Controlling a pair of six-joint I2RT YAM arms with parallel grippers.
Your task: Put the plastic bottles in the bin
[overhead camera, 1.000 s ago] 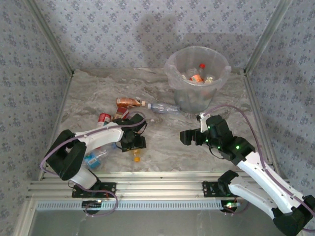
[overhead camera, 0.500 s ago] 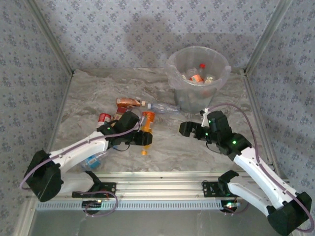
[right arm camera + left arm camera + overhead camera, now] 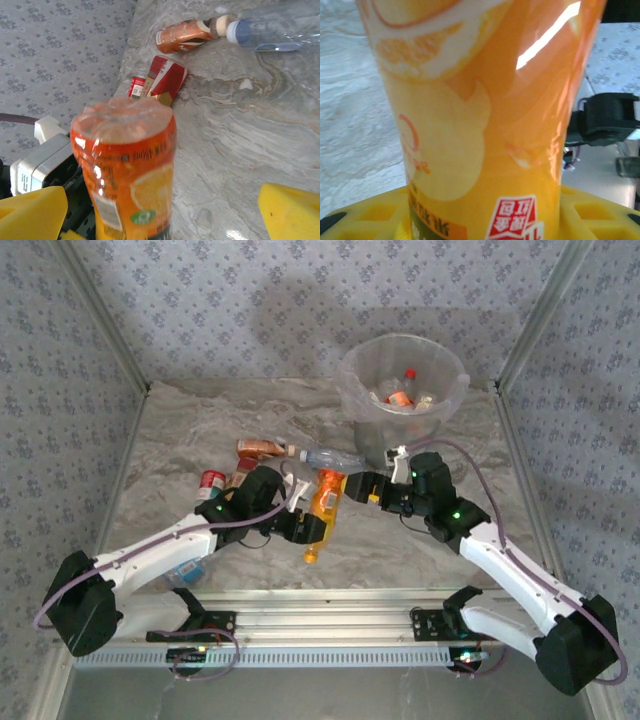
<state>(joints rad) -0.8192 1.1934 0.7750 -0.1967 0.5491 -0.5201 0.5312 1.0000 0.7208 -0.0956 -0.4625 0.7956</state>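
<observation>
Clamped crosswise in the left gripper (image 3: 318,524), jaws about half open around the body: an orange-filled plastic bottle with an orange fruit label (image 3: 326,494), lifted clear of the grey marble-patterned tabletop (image 3: 200,420), cap end tilted down beyond the near side of the jaws, flat base pointing out the far side. From the left wrist, pressed against the yellow ribbed pads (image 3: 370,216), label close up.

Facing that base, the right gripper (image 3: 365,488), jaws spread wide and holding nothing. From the right wrist, base of the orange bottle between the two yellow pads (image 3: 290,210), nearer the left-hand one; contact with either pad impossible to tell.

Past the right gripper's open jaws, the large translucent greyish-white round bin (image 3: 352,390) with a few bottles already inside (image 3: 400,396).

Lying on the tabletop beyond the left gripper's jaws: a brown-orange bottle (image 3: 262,448), a clear bottle with a blue cap (image 3: 332,459) and a red-labelled bottle (image 3: 212,480).
</observation>
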